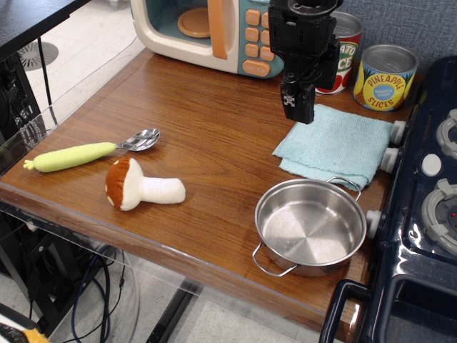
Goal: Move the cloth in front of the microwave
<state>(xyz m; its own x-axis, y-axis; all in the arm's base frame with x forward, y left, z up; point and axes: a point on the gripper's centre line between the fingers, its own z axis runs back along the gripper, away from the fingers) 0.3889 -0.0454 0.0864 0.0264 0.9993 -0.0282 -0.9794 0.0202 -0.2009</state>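
the single overhead-angled view: the gripper (298, 107) hangs above the far-left corner of the cloth (335, 145), its dark fingers pointing down and seeming close together, but whether they are apart or together i cannot tell from here — nothing is clamped in them that i can see. the cloth lies flat on the table (214, 128) to the right of the microwave (214, 32), just beside the stove (421, 207) and just behind the steel pot (310, 227), so it is not yet in front of the microwave.

by my reading this is the approach step, before any grasp. the next move calls for lowering onto the cloth's near-left edge, pinching a fold, then dragging or lifting it leftward to the bare wood before the microwave door.

the count — one cloth, one microwave, one pot, two cans (385, 76), one spoon (86, 153), one plush mushroom (139, 186).
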